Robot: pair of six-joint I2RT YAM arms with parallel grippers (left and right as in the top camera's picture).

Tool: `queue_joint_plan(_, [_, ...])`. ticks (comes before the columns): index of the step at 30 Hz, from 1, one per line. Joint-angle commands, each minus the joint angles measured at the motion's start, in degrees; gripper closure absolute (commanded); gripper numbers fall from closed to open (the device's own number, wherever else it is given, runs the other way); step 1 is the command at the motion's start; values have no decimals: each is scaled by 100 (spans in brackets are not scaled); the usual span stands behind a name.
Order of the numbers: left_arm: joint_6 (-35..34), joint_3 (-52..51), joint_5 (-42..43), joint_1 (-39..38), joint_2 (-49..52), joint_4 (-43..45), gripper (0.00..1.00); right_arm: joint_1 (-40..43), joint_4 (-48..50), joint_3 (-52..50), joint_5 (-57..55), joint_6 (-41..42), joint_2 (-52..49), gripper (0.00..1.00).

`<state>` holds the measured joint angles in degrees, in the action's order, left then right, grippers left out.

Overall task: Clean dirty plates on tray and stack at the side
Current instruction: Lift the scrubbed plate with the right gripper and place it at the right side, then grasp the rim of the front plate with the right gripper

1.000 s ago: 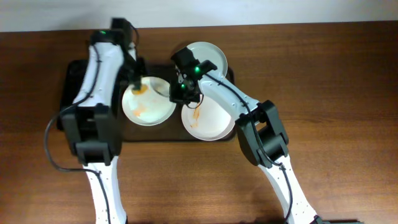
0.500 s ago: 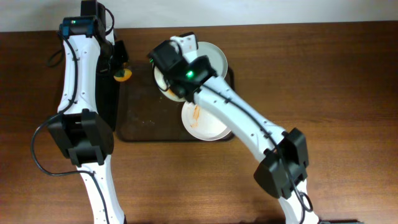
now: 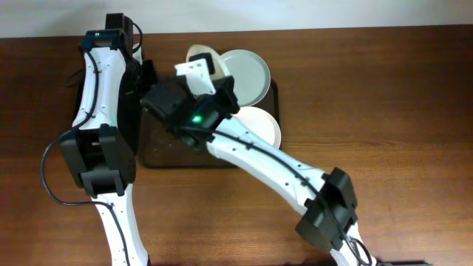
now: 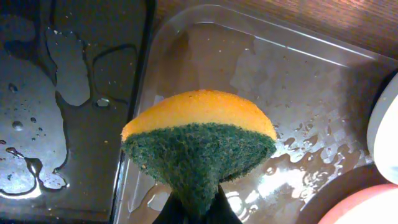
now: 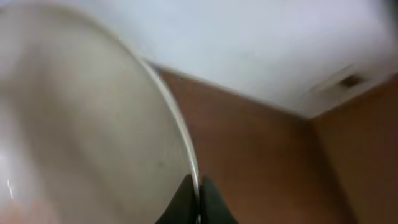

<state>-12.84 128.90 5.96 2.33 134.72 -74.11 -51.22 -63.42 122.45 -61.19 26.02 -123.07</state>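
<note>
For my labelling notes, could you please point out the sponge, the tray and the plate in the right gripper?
sponge [image 4: 199, 111]: left wrist view, on its orange top.
tray [image 3: 157, 151]: overhead view, on its bare floor, left end.
plate [image 5: 87, 124]: right wrist view, on its pale face.

It looks like a robotics lab. Two white robot arms [image 3: 259, 159] share a wooden worktop [image 3: 399, 111] beside a plain white wall [image 3: 310, 13].
</note>
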Motion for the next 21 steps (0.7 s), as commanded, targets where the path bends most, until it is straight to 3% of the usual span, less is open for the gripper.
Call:
queue_joint_plan(1, [94,-63,-20,-52,52,52,99,1071,-435,35,3167,0,809,96])
queue_joint_plan(2, [96,-63,-13,-81,52,61,99,2031,-831,35,4878,-254,887,96])
queue_joint_plan(5, [96,-63,31,-122,52,81,99,3668,-1506,33,6129,-487,800,96])
queue_joint_plan(7, [96,-63,26,-153,52,120,99,4767,-1784,-122,6124,-590,688,96])
queue_joint_plan(9, [94,-61,26,-197,52,142,99,5460,-1506,-896,6120,-588,686,96])
queue_joint_plan(11, [94,-61,24,-234,52,162,100,6135,-474,-2382,6170,-520,686,96])
queue_joint_plan(14, [96,-61,20,-227,52,149,99,6588,485,-3388,6164,-525,686,96])
queue_joint_plan(15, [96,-63,20,-234,52,149,99,6653,686,-3585,6168,-595,686,85])
queue_joint_plan(16, [96,-61,20,-245,52,151,99,6649,693,-3593,6168,-632,686,60])
queue_joint_plan(17, [96,-61,22,-256,52,162,99,6627,691,-3574,6212,-636,691,47])
queue_joint_plan(19, [96,-63,20,-260,52,166,99,6478,669,-3244,7453,-1261,767,43])
queue_joint_plan(21, [96,-61,17,-260,52,168,99,5932,750,-2892,8295,-1362,807,43])
